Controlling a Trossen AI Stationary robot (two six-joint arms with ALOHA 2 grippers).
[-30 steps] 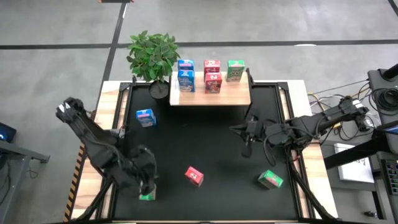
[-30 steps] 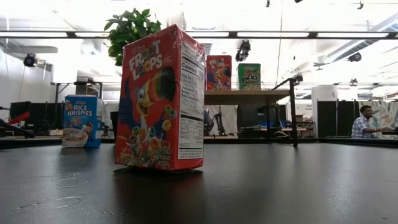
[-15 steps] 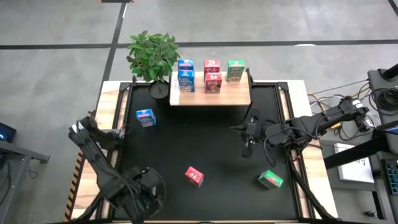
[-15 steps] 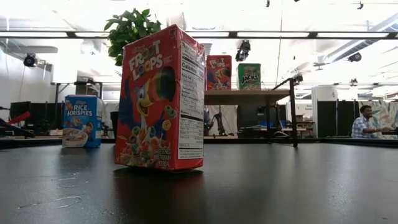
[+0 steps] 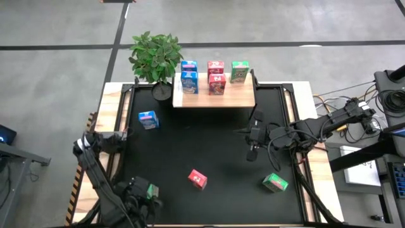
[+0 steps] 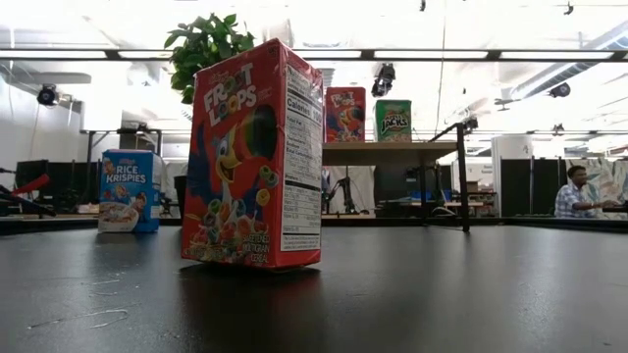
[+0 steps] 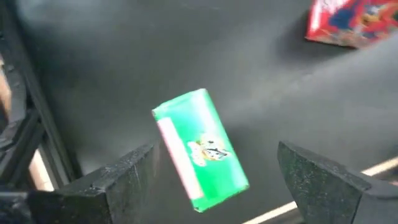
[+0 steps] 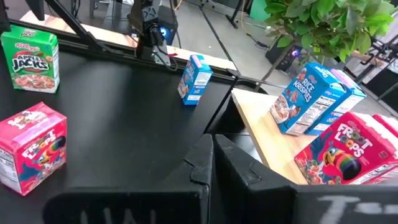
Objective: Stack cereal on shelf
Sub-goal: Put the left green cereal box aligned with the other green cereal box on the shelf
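Hazard, slip or topple: green carton (image 7: 200, 157) standing upright on the mat's (image 5: 209, 139) near-left corner, left gripper (image 7: 214, 180) spread wide around it untouching, right gripper (image 8: 211, 163) pressed together mid-mat; an off-centre squeeze could skid it off the edge.

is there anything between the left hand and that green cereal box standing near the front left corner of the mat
Nothing visible. The left hand hangs open right over the green cereal box, which stands upright on the black mat between its fingers. The red Froot Loops box stands well off to one side.
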